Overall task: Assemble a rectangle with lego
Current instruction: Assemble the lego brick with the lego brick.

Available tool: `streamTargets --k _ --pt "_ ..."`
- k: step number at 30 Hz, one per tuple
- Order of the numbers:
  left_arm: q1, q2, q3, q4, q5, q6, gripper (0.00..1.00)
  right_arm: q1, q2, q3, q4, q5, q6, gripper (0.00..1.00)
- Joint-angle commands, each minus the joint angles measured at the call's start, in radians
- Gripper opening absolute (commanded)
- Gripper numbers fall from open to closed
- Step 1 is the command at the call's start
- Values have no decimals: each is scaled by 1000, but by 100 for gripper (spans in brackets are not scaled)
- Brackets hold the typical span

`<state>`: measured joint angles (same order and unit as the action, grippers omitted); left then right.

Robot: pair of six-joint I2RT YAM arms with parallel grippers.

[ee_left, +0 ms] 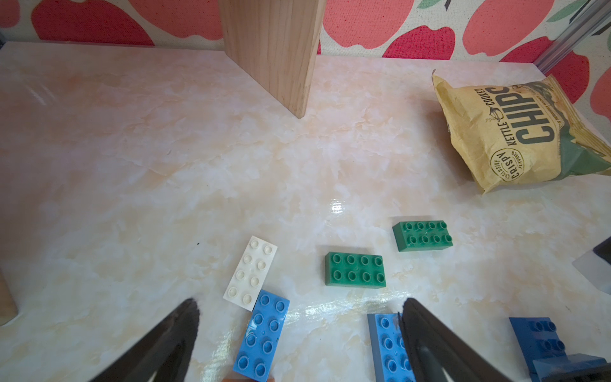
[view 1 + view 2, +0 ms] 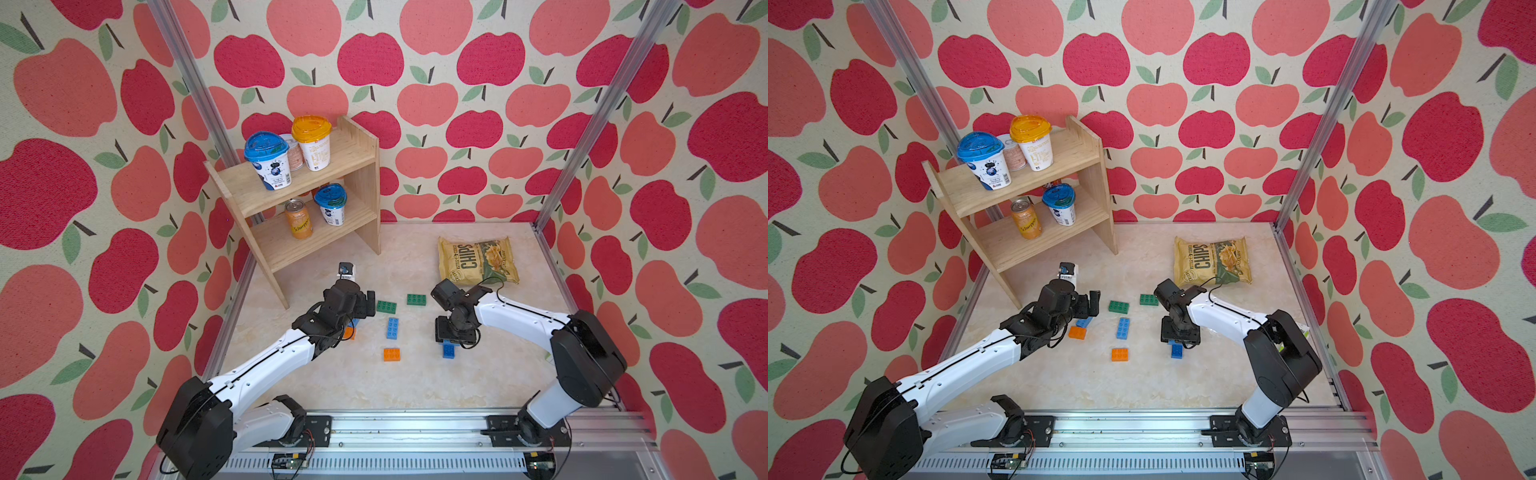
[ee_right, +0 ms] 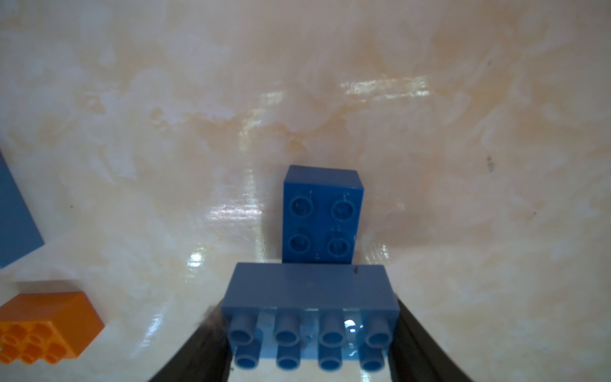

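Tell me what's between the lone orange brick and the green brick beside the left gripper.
A long light-blue brick, touching neither orange brick nor green brick; both top views show it.

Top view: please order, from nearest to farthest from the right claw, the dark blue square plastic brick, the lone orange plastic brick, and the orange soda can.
1. Dark blue square plastic brick: right at the right claw, on the robot's side.
2. Lone orange plastic brick: to its left.
3. Orange soda can: far back, on the wooden shelf's lower board.

The shelf stands far left, the chips far right. Nearer than both, bricks lie scattered on the table.
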<state>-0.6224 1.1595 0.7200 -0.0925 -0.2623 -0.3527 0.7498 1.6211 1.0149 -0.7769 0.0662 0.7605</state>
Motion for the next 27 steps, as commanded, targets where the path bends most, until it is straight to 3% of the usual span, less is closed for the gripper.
streamTargets --k 1,16,27 --pt "6 -1 22 11 -7 3 97 -9 43 -33 -16 -5 1 28" --pt "6 1 24 10 -6 1 97 -30 178 -92 -37 -87 39 16" --pt "7 -15 17 5 -9 2 97 -60 269 -46 -87 -41 -11 7"
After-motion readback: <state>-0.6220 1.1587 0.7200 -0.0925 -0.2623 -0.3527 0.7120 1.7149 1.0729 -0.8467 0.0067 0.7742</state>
